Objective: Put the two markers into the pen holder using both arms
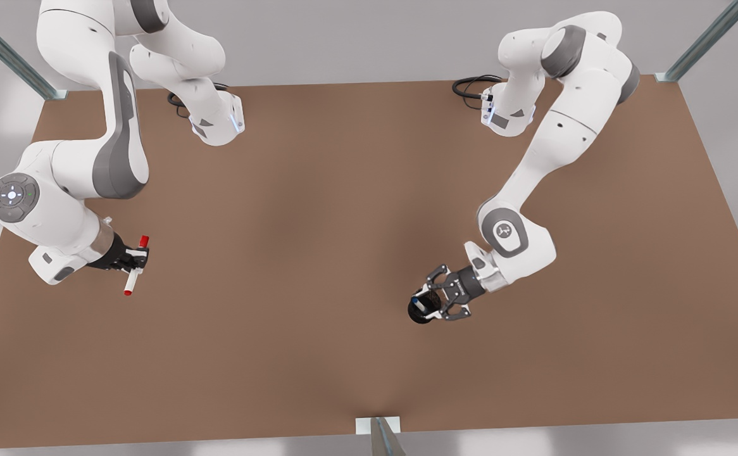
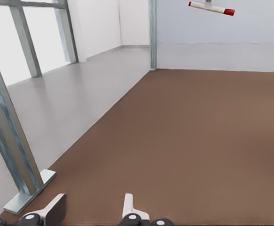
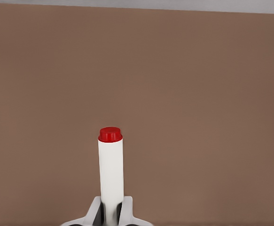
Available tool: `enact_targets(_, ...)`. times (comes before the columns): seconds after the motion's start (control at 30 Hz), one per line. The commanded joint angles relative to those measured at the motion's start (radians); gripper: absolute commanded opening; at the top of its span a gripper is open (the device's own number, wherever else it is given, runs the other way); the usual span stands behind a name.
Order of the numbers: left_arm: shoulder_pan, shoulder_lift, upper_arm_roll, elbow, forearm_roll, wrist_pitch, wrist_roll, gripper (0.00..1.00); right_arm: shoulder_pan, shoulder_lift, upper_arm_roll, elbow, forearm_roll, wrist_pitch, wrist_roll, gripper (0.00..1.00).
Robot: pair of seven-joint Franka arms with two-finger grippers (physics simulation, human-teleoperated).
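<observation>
Clamped mid-barrel in the right gripper (image 3: 111, 213), the red marker (image 3: 111, 169) could miss the pen holder (image 1: 421, 310), which sits beneath the released left gripper (image 1: 433, 303) with the blue marker (image 1: 416, 300) inside

1. Even, soft, bright light throughout; no glare.
2. The brown table (image 1: 318, 253) shows faint, diffuse darker patches near the front view's centre.
3. Renders look slightly soft, without edge distortion.
</observation>
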Motion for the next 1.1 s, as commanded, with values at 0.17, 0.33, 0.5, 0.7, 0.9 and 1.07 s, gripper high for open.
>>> enact_targets(0.17,0.271,-0.085,0.026,0.424,1.179,-1.043,-1.322,1.0,0.01,0.037,0.146,0.014,0.047,0.325,0.027,0.21)
enact_targets(0.33,0.087,-0.37,0.358,0.415,1.392,-1.182,-2.021,1.0,0.22,0.264,0.186,0.135,0.043,0.835,0.139,0.21)
enact_targets(0.5,-0.116,-0.488,0.592,0.272,1.283,-1.122,-2.02,1.0,0.383,0.497,0.163,0.447,-0.002,1.079,0.137,0.21)
enact_targets(0.7,-0.117,-0.447,0.592,0.269,1.306,-1.068,-2.021,1.0,0.803,0.627,-0.297,0.566,0.001,1.177,0.298,0.21)
enact_targets(0.9,-0.119,-0.445,0.59,0.269,1.354,-1.068,-2.021,1.0,0.908,0.804,-0.515,0.667,0.004,1.222,0.389,0.21)
enact_targets(1.07,-0.113,-0.441,0.59,0.268,1.355,-1.067,-2.02,1.0,0.92,0.874,-0.589,0.702,0.004,1.223,0.548,0.21)
